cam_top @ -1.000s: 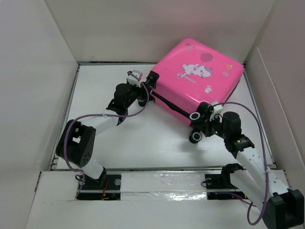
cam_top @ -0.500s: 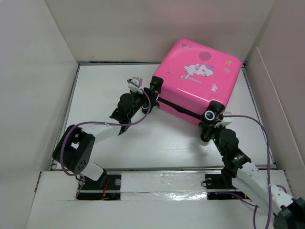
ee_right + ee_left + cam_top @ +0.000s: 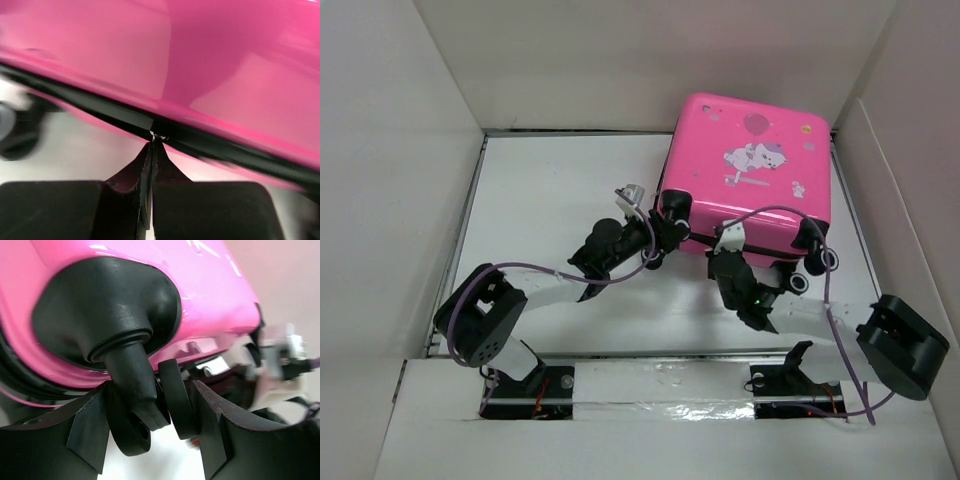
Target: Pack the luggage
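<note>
We log the luggage [image 3: 750, 170] at 1 o'clock on the table [image 3: 550, 190], lid down. Left fingers [image 3: 85, 435] clamp a wheel [image 3: 175, 400]. Right fingers [image 3: 135, 170], pressed together, touch the zip seam [image 3: 115, 112]. We judge zipping unfinished; contents unseen.

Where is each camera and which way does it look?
Top: above, behind the arms, looking down at the suitcase; both arms show.
Left wrist: sits on that wrist, faces a wheel inside the left gripper.
Right wrist: sits on that wrist, faces the seam; shut right gripper shows.
All share the pink suitcase.
</note>
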`<state>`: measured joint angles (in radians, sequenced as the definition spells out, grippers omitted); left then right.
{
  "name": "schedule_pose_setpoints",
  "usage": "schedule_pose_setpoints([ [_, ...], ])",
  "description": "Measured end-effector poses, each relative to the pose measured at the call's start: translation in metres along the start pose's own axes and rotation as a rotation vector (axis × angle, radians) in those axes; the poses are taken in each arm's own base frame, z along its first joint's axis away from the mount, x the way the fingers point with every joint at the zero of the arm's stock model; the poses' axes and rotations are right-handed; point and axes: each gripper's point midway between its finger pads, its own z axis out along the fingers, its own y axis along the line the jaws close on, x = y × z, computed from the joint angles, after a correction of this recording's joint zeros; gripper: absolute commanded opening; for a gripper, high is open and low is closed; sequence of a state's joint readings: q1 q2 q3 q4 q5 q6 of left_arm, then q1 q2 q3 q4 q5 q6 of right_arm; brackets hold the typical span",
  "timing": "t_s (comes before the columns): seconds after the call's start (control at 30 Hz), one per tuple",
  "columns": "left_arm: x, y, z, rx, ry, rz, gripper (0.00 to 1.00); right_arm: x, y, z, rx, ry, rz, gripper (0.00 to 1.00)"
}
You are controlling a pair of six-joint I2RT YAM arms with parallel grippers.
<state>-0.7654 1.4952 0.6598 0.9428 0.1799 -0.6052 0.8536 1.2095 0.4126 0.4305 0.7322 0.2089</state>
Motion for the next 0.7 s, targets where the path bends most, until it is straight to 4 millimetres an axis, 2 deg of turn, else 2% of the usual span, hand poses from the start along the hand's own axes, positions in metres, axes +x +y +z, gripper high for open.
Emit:
schedule_pose_setpoints([
  [0.07,0.006,-0.006,-0.002,0.02,0.012,-0.033,0.0,0.002,0.027,0.006,-0.101,0.017,-0.012,0.0],
  [0.17,0.013,-0.013,-0.008,0.049,0.016,-0.09,0.0,-0.001,0.08,0.007,-0.304,0.035,0.006,0.0],
  [0.4,0.002,-0.006,-0.047,-0.005,-0.049,-0.093,0.0,-0.006,0.144,-0.007,-0.604,0.017,0.111,0.0],
  [0.53,-0.002,-0.006,-0.065,-0.022,-0.059,-0.094,0.0,-0.011,0.165,-0.019,-0.729,0.004,0.121,0.0],
  [0.7,0.003,-0.021,-0.067,0.031,-0.035,-0.132,0.0,-0.016,0.156,-0.032,-0.795,-0.004,0.118,0.0],
])
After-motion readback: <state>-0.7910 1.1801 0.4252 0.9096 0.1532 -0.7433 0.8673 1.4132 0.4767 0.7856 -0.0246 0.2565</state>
